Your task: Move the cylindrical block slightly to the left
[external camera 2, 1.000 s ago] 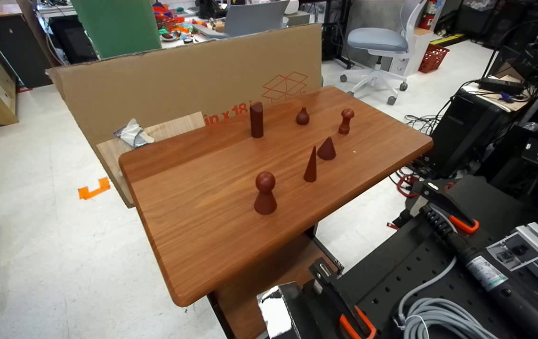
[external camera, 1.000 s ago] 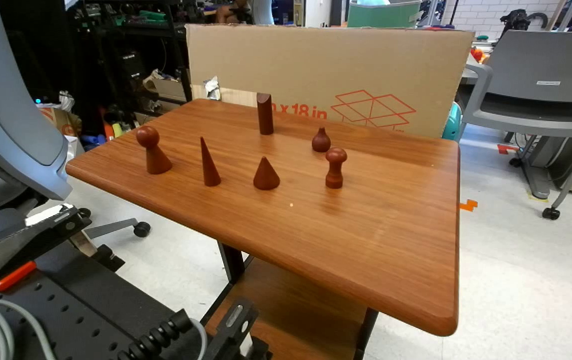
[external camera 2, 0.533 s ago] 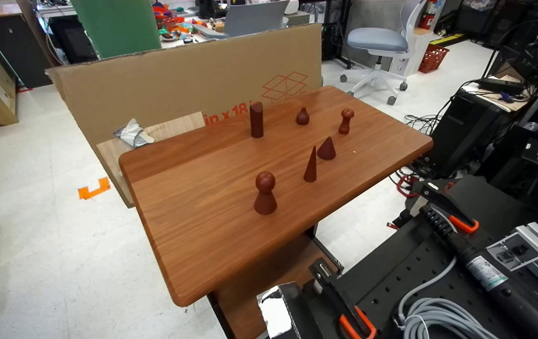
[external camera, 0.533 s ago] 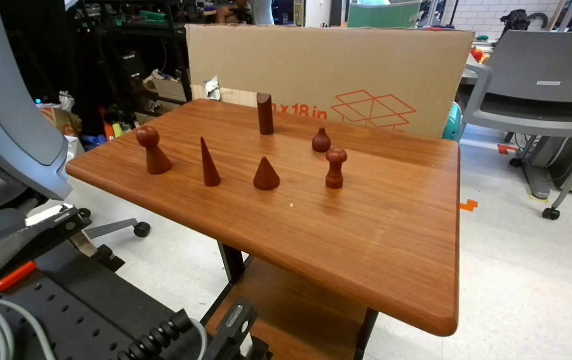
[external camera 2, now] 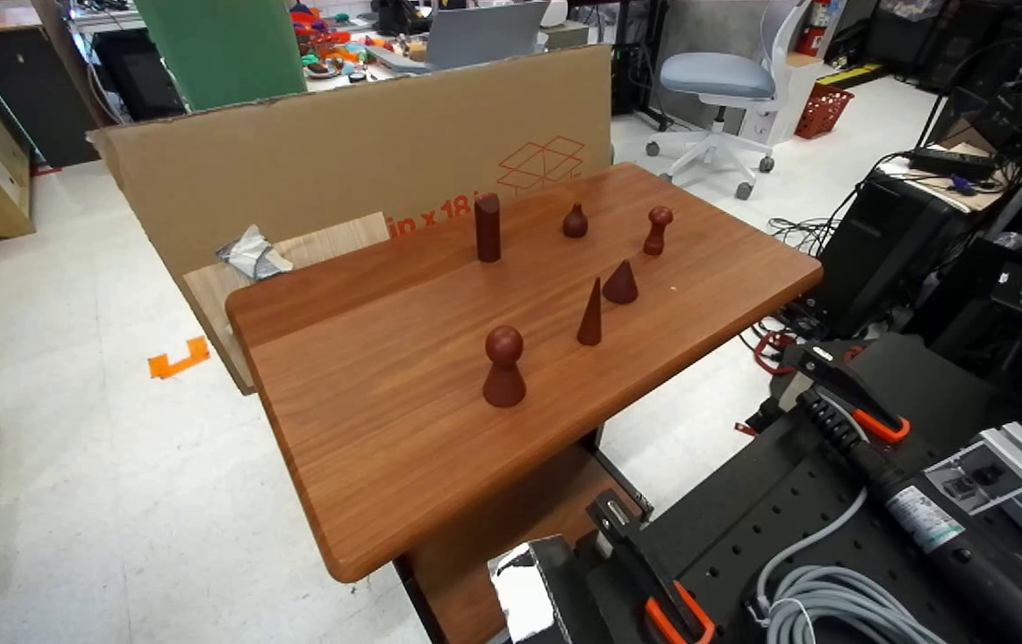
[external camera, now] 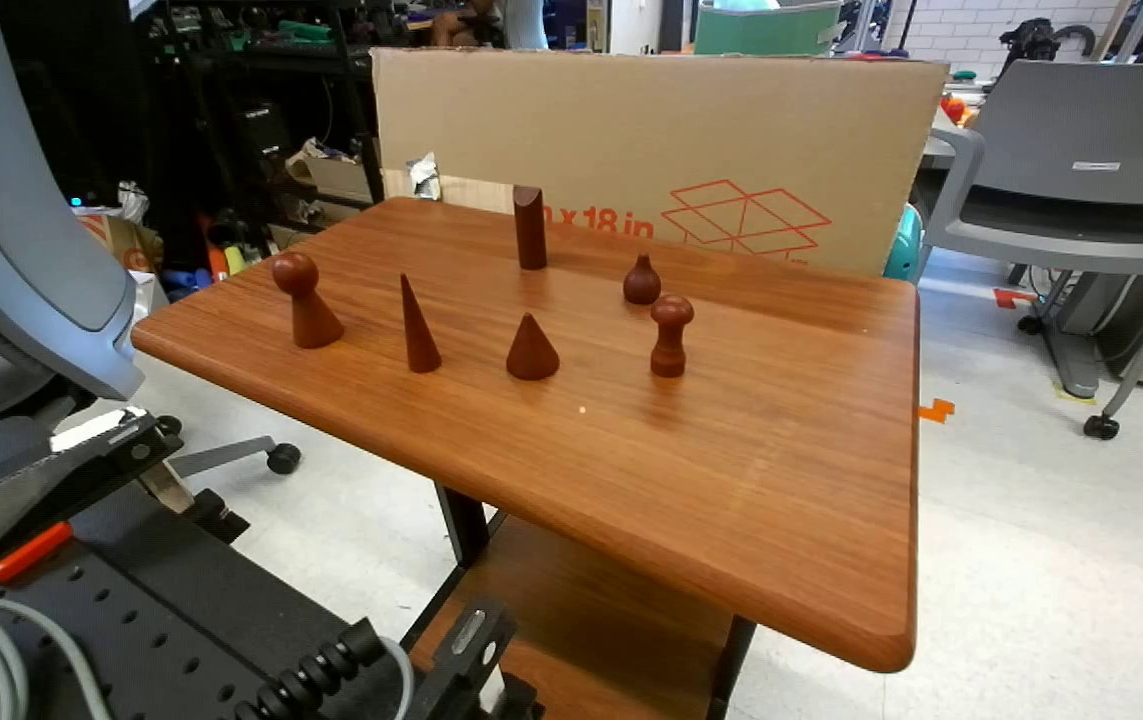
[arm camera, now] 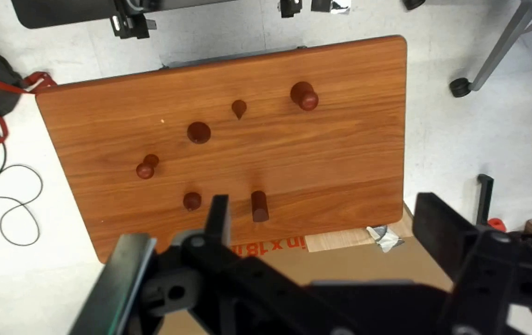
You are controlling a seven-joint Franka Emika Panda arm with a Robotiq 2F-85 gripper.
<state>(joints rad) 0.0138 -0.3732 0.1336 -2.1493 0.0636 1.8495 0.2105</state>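
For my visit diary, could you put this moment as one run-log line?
hand: open, empty; cylindrical block: upright on table, not held; goal: slight move left; done or not: cannot tell

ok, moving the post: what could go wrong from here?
Topple: the post stands on end, tall and slim; an off-centre nudge might tip it.
Knock: the bulb stands apart from it on the same side of the table; the tool, spread open, could clip it on approach.
Bump: the cardboard stands upright behind that side, so reaching too far may hit it.
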